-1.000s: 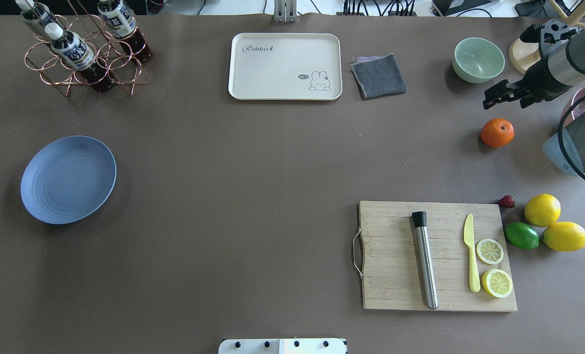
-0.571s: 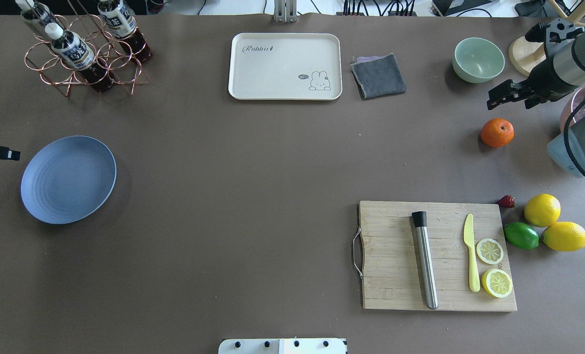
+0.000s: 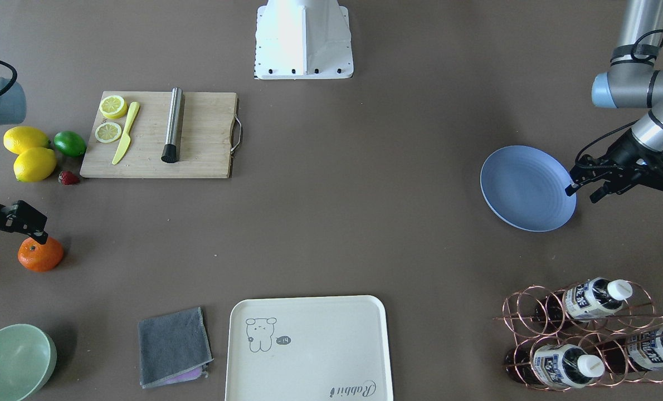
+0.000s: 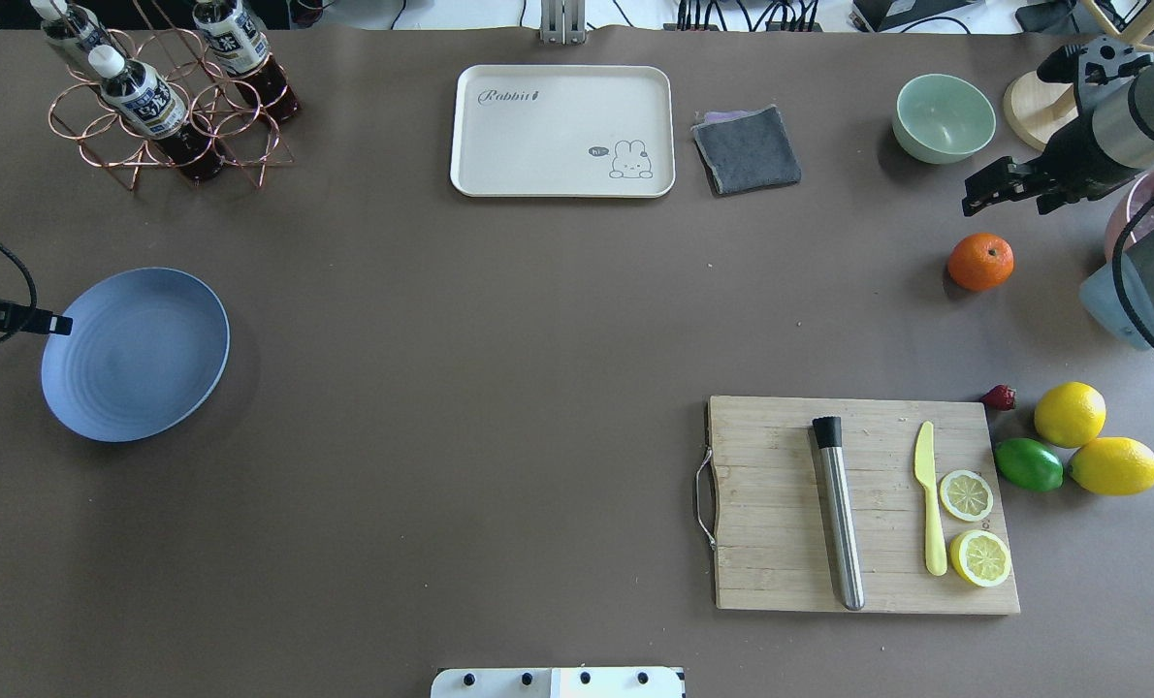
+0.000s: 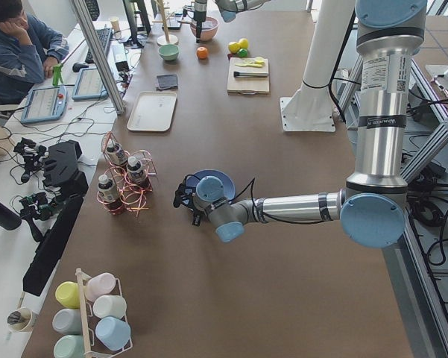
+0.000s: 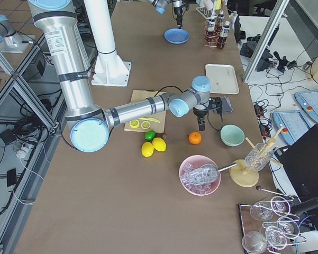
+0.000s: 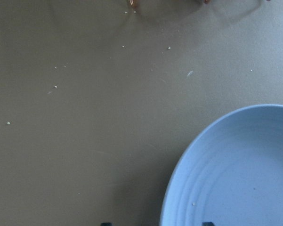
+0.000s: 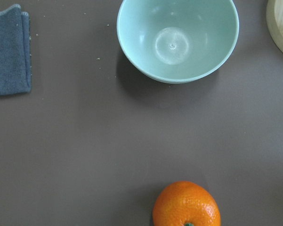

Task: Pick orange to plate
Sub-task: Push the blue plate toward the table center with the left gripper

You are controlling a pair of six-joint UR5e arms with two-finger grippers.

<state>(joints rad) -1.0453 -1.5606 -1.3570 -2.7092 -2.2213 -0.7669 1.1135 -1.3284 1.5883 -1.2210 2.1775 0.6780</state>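
One orange [image 4: 980, 262], one plate [image 4: 135, 354], two lemons [image 4: 1070, 414]

near: left gripper [image 5: 185, 198] at rim of blue plate [image 5: 218, 179], wire rack [image 5: 123, 185] with 3 bottles close by | mid counter [image 5: 283, 283]: cream tray [image 5: 153, 111], grey cloth [image 5: 166, 80] | far end: orange [image 5: 202, 53] between green bowl [image 5: 168, 52] and lemons [image 5: 238, 46], cutting board [image 5: 248, 74] near | off counter: seated person [image 5: 15, 37]

The cream tray [image 4: 548, 136] by the worktop's far edge reads "Rabbit" in script, with "hi" in a bubble beside its drawn bunny; the bottle labels [image 4: 141, 97] are illegible.
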